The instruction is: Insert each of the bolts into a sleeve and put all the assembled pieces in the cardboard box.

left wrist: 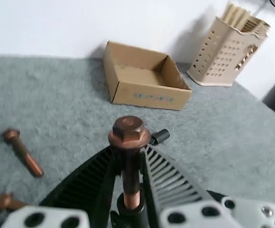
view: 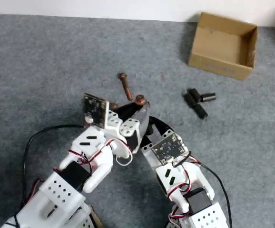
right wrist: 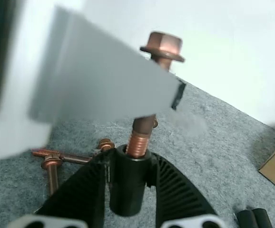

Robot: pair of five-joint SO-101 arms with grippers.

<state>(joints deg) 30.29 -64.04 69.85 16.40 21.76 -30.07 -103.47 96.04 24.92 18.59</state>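
Bolt [left wrist: 129, 134] in left gripper [left wrist: 128, 164], tip inside sleeve [right wrist: 129, 185] (in right gripper [right wrist: 129, 160]).

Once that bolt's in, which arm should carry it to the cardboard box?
Probably the right: its gripper holds the sleeve under the bolt, and the cardboard box sits nearer that arm.

Makeshift tabletop lab: grey felt [view: 42, 61], perforated holder [left wrist: 225, 52].

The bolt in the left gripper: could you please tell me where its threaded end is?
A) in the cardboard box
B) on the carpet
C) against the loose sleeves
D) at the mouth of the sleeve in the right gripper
D: the right wrist view shows the threaded end of the bolt entering the top of the sleeve clamped in the right gripper.
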